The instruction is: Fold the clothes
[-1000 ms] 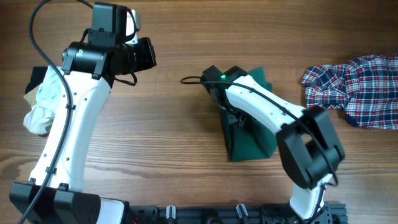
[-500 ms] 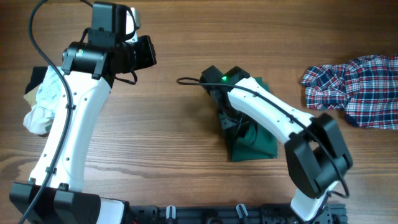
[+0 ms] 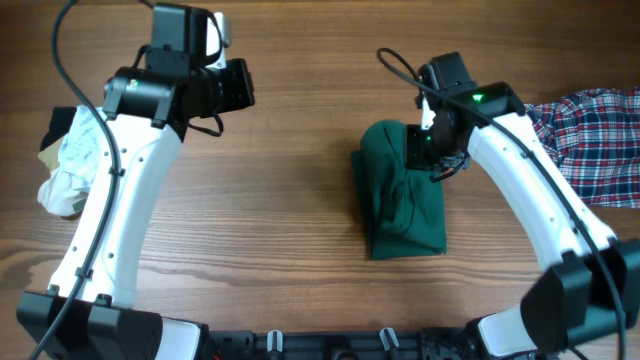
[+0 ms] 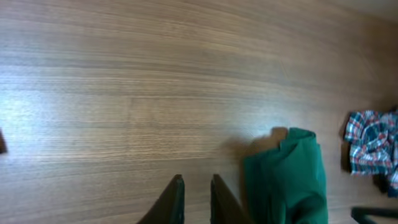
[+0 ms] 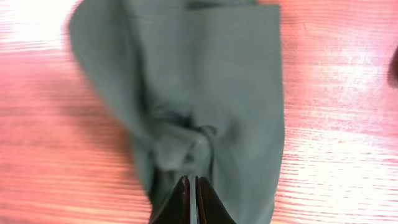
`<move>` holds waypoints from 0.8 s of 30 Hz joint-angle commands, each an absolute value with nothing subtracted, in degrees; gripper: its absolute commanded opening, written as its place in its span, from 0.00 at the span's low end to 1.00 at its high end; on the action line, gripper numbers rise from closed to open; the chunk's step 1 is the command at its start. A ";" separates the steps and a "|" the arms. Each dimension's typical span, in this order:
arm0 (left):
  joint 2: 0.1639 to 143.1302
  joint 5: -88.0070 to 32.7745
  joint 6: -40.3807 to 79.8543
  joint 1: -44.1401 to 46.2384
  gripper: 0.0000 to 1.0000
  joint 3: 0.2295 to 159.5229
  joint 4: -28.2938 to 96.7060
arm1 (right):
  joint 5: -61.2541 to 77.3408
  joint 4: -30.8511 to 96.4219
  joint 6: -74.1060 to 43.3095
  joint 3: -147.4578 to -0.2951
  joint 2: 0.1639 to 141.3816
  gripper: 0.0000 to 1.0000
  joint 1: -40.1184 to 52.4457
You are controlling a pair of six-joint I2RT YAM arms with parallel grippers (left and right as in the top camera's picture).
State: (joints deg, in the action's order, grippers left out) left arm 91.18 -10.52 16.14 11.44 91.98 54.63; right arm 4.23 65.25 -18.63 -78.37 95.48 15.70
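A dark green garment lies folded in a compact bundle at the table's middle; it also shows in the right wrist view and the left wrist view. My right gripper hovers over the bundle's upper right corner. Its jaws are shut and hold nothing. My left gripper is up at the back left, well away from the green garment. Its jaws are nearly shut with a narrow gap and are empty. A plaid shirt lies crumpled at the right.
A white crumpled cloth lies on a dark item at the left edge, beside the left arm's base link. The plaid shirt also shows in the left wrist view. Bare wood lies between the arms and in front of the bundle.
My right arm has swung from the green bundle's left side over to its upper right, uncovering the garment. The left arm has stayed put.
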 commanded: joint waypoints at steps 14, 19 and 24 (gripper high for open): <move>92.92 -10.83 13.72 13.13 0.14 92.16 54.70 | 26.30 46.24 -11.86 -67.55 97.10 0.04 22.39; 92.92 -10.85 13.72 13.13 0.15 92.16 54.70 | 21.34 53.12 -11.60 -67.55 89.56 0.04 18.24; 93.19 -10.83 13.72 13.13 0.20 92.16 54.61 | 16.27 59.55 -12.49 -66.50 89.17 0.04 13.63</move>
State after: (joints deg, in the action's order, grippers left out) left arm 92.38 -10.55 14.85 13.13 91.98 54.70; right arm 20.25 58.57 -12.71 -66.94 88.47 14.92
